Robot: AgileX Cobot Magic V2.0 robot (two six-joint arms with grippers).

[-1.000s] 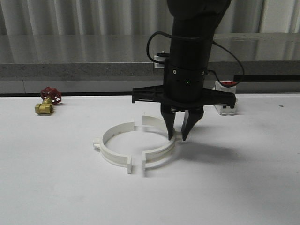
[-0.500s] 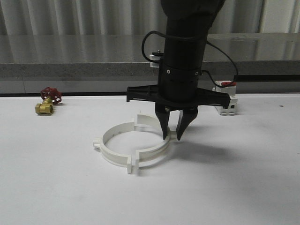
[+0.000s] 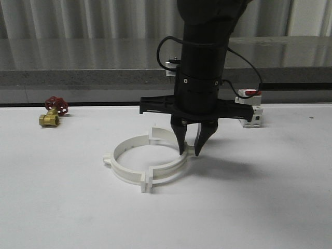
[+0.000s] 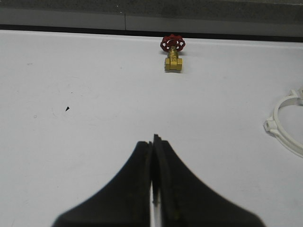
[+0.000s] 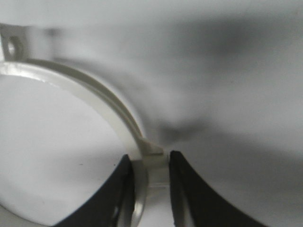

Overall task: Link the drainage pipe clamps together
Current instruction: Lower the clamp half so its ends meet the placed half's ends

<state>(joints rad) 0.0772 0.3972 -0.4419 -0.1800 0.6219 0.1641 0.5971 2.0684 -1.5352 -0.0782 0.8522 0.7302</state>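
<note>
Right arm [image 3: 202, 67] is a chunky matte-black cylinder in the upper middle of the frame, black cable looping around it, a few small screws, flat crossbar, and two tapered black fingers [image 3: 181, 140] below.

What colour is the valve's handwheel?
Red, on a brass-coloured valve body; it shows best in the left wrist view.

The right arm hangs vertical over the table, wrist straight down, its gripper [image 3: 189, 151] pointing at 6 o'clock with fingers [image 5: 189, 189] clamped on a clamp [image 5: 113, 118]. The left gripper [image 4: 154, 142] is tilted, fingers pressed together, holding nothing.
</note>
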